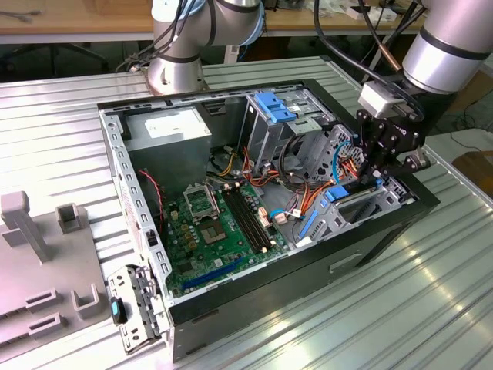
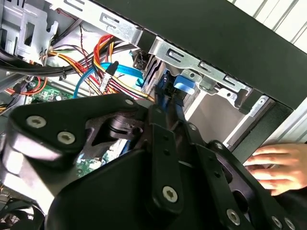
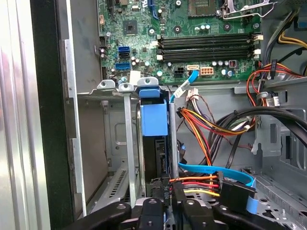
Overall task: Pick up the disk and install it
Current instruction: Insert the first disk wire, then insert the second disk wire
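Note:
The disk (image 3: 153,117) stands on edge in the metal drive bay (image 3: 127,143) at the case's front corner, its blue carrier tab facing up. In the exterior view the blue tab of the disk (image 1: 333,194) sits low in that bay on the exterior view's right. My gripper (image 1: 375,179) hangs straight over it. In the first wrist view the gripper (image 3: 168,203) has its black fingers (image 3: 153,208) close on either side of the disk's near end. In the second wrist view the gripper (image 2: 168,103) pinches the blue edge beside the tab of the disk (image 2: 184,86).
The open computer case (image 1: 139,231) lies on a ribbed metal table. Inside are the green motherboard (image 1: 208,223), a grey power-supply box (image 1: 166,127), a blue-topped cage (image 1: 273,104) and cable bundles (image 3: 211,129) beside the bay. A person's hand (image 2: 278,167) rests outside the case wall.

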Robot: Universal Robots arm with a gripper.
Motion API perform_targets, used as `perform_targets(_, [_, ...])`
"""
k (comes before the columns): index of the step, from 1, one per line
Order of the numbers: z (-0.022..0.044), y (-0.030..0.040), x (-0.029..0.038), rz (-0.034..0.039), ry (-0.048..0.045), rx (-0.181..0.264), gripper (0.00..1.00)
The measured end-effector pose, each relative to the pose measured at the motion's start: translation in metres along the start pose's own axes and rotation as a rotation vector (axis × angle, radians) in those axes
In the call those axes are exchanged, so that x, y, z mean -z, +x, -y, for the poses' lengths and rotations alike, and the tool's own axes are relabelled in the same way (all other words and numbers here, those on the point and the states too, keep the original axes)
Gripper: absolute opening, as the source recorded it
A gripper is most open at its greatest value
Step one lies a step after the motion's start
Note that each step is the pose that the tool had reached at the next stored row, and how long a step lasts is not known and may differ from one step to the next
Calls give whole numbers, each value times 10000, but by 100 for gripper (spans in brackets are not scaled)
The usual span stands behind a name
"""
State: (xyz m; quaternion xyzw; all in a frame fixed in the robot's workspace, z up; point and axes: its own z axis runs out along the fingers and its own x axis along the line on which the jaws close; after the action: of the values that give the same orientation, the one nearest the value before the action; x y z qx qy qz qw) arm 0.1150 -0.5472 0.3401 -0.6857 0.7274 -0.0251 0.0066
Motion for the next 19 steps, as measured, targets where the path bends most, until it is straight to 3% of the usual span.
perform_targets(1, [0,0,9,-11,0,0,23])
perform_targets(2, [1,0,18,-9,0,0,30])
perform_targets(4, [3,2,66,-16,1,1,30])
perform_targets(7, [3,2,73,-34,1,2,29])
perform_targets(10, [3,2,73,-39,2,2,11])
perform_targets(16, [3,2,73,-59,3,3,11])
perform_targets(17, [4,1,88,-66,3,4,11])
perform_targets(19, [12,7,269,-61,3,4,11])
